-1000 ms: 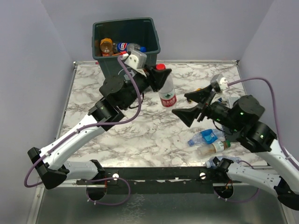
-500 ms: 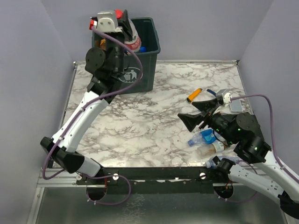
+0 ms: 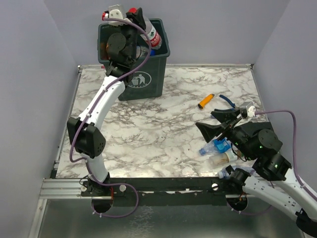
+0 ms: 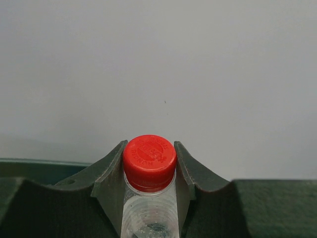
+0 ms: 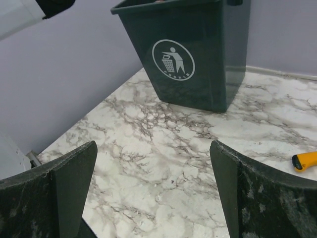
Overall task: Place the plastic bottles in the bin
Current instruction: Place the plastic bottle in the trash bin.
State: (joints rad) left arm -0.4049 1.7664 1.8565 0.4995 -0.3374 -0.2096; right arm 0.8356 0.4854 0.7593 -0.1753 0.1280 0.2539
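The left arm has swung up from mid-table to the far corner, carrying a red-capped bottle (image 3: pixel 154 37) from above the marble to the mouth of the bin (image 3: pixel 134 83); the right arm has drawn back toward the near right edge. The left gripper (image 3: pixel 136 18) is clamped narrow on the bottle's neck just under the cap, as the wrist view confirms, with the fingers hugging either side; the bottle hangs tilted over the bin's opening, base lowest, not yet let go. The right gripper (image 3: pixel 214 125) stands spread wide and empty, hovering above the table (image 3: pixel 148 130) and pointed toward the bin's front; it touches nothing. Most of the job looks done: the arm hides much of the bin's inside, so its load cannot be counted here, but little is left outside. A blue-labelled bottle (image 3: pixel 216 146) and a pale bottle (image 3: pixel 224 158) lie side by side near the right arm, partly under it; another lies by that arm, nearer the front edge. An orange cylinder (image 3: pixel 205 101) and pliers (image 3: pixel 228 101) rest farther back on the right and are no part of the work. What remains, by this view, is the drop now in hand and then the three by the right arm.
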